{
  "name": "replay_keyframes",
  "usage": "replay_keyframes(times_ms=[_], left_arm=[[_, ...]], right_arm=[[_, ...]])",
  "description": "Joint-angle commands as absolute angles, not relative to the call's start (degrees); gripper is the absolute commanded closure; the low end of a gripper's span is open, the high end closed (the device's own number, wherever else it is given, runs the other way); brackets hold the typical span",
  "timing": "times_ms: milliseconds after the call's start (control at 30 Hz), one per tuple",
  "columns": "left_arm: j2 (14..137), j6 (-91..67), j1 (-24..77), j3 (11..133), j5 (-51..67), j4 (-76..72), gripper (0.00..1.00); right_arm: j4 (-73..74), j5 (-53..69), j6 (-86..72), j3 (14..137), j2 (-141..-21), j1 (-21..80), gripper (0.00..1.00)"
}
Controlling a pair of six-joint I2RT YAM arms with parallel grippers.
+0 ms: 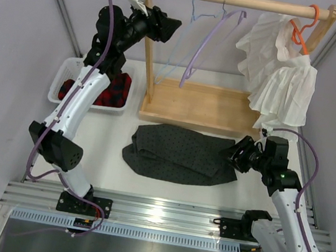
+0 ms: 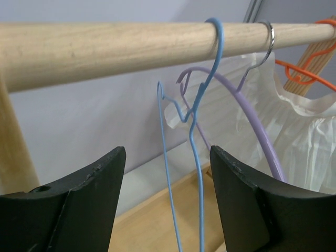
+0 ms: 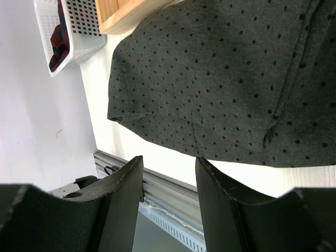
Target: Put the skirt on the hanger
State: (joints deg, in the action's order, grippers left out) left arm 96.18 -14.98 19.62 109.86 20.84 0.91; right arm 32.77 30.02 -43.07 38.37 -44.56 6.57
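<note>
Stretching high behind the skirt (image 1: 179, 154), the left end effector (image 2: 168, 150) is open; the right end effector (image 3: 169, 159), low at the skirt's right edge, is also open.

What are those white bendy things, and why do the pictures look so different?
They are two robot arms bolted to the table. One picture looks down from above; the other two come from a camera on each wrist, showing that arm's black jaws. On the table lies a dark dotted skirt, near a white basket of red-and-black cloth. A wooden rail carries a blue hanger, a purple hanger, an orange hanger and a white garment. The left arm is raised, jaws open and pointing at the blue hanger. The right arm is low by the skirt, jaws open. Nothing is held.
</note>
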Motion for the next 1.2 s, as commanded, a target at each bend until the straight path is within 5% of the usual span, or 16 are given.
replay_keyframes(times_ms=[0,800,1000,1167], left_arm=[[98.3,-15.5,20.9,114.2,23.0,-4.3,0.3],[112.2,-16.2,24.4,127.8,19.6,-7.1,0.35],[113.7,-12.8,26.1,130.7,17.5,-5.1,0.45],[113.8,-9.5,27.7,131.4,14.4,-3.8,0.69]], right_arm=[[32.2,30.2,-41.4,41.8,-44.9,6.9,0.5],[32.4,29.5,-38.7,42.3,-46.5,7.1,0.5],[32.4,29.4,-38.3,42.3,-46.5,7.2,0.5],[32.6,29.4,-38.0,42.3,-46.6,7.2,0.5]])
